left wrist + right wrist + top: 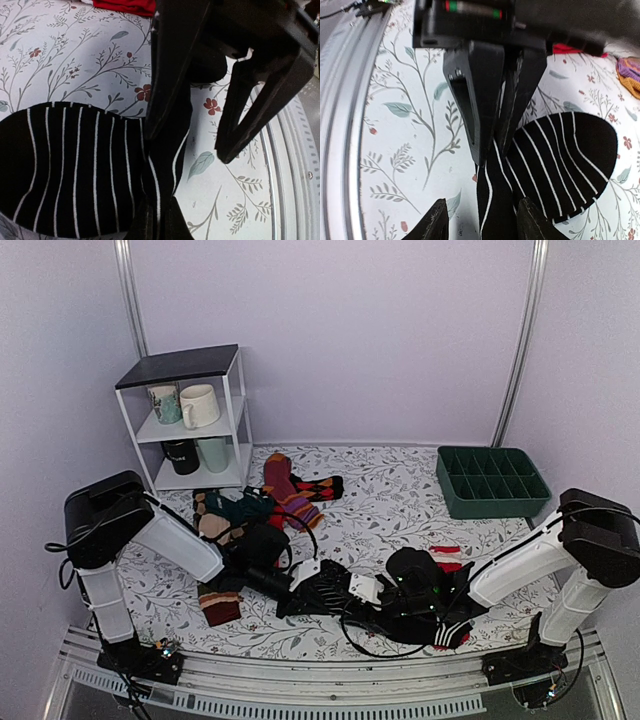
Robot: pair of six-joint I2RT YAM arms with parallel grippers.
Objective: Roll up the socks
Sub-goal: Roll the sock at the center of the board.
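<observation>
A black sock with thin white stripes lies flat on the floral cloth at the front centre, and shows in the right wrist view and, dark, in the top view. My left gripper is shut on a bunched fold at the sock's edge; it is at the centre of the top view. My right gripper faces it with its fingers spread either side of the same fold, open; it shows from above. The two grippers nearly touch tip to tip.
A red sock with white stripes and a dark sock with a white-striped end lie to the right. A sock pile lies at the left, a mug shelf at the back left, a green tray at the back right. The metal front rail is close.
</observation>
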